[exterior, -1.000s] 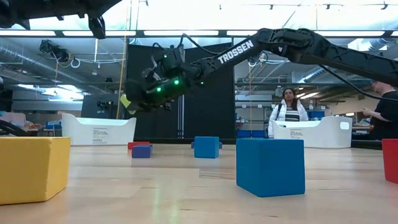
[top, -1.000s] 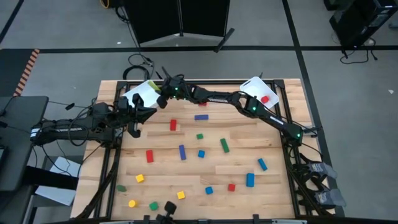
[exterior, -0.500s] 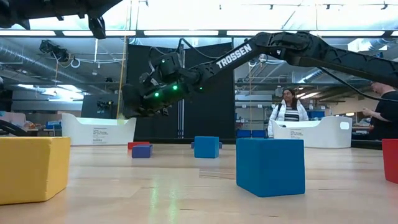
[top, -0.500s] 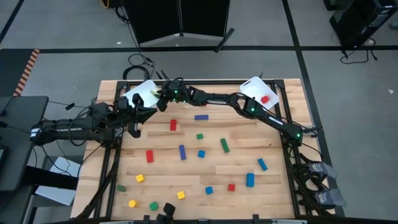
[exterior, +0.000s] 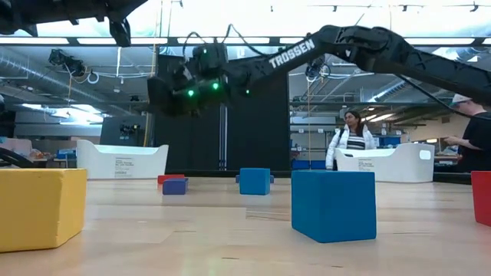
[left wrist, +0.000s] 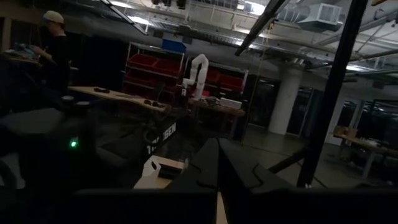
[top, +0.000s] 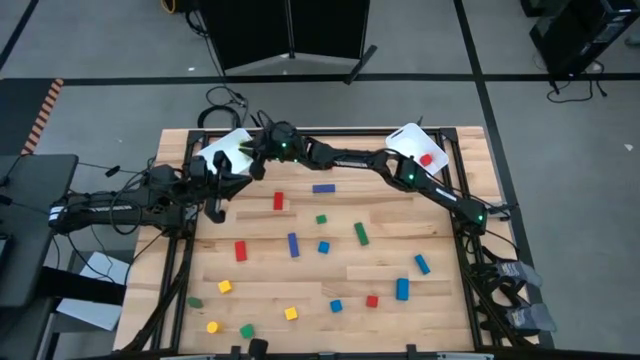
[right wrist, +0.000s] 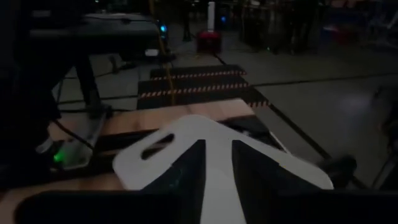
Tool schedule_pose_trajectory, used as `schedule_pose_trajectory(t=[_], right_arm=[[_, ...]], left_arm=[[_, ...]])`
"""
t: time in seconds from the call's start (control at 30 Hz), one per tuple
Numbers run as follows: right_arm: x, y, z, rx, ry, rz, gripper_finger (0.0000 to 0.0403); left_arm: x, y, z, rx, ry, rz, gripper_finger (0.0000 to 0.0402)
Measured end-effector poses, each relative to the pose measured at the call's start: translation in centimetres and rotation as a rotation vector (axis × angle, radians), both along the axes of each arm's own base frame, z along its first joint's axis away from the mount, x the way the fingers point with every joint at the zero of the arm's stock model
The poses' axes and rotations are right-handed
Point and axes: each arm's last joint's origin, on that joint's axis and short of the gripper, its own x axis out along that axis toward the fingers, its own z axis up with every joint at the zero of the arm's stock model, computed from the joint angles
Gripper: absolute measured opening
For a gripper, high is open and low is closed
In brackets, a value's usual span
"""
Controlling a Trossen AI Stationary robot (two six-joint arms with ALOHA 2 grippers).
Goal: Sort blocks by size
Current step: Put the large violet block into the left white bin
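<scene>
Several small red, blue, green and yellow blocks lie flat and scattered on the wooden table (top: 400,215), among them a red one (top: 279,201) and a blue bar (top: 323,188). A yellow cube (exterior: 38,208) and a blue cube (exterior: 334,205) sit nearest the low camera. My right gripper (top: 256,150) (exterior: 153,93) hangs over the near edge of the far-left white bin (top: 226,150). Its fingers stand slightly open with nothing between them (right wrist: 217,152). My left gripper (top: 214,207) waits shut at the table's left edge (left wrist: 217,171).
A second white bin (top: 415,148) at the far right holds a red block (top: 427,159). My right arm (top: 350,158) spans the table's far side. People stand in the room behind (exterior: 353,138). Bare wood shows between the scattered blocks.
My right gripper has risen above the far-left bin and rolled a little. The yellowish block seen at its fingertips a second ago is gone from them.
</scene>
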Motion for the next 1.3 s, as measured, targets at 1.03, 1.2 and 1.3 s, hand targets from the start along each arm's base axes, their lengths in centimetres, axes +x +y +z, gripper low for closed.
schedule_pose_trajectory(t=[1.03, 1.2, 1.3], right_arm=[[-22.4, 11.4, 0.4, -0.071, 0.026, -0.221, 0.0007], [-29.1, 14.7, 0.8, -0.094, 0.007, -0.288, 0.0007], [-32.5, 16.0, 0.8, -0.1, -0.021, -0.306, 0.0007]], left_arm=[[0.4, 0.3, -1.4, -0.051, 0.134, 0.08, 0.0011], [1.2, 0.5, -1.9, -0.096, 0.172, 0.101, 0.0011], [1.7, 0.6, -2.3, -0.106, 0.2, 0.121, 0.0011]])
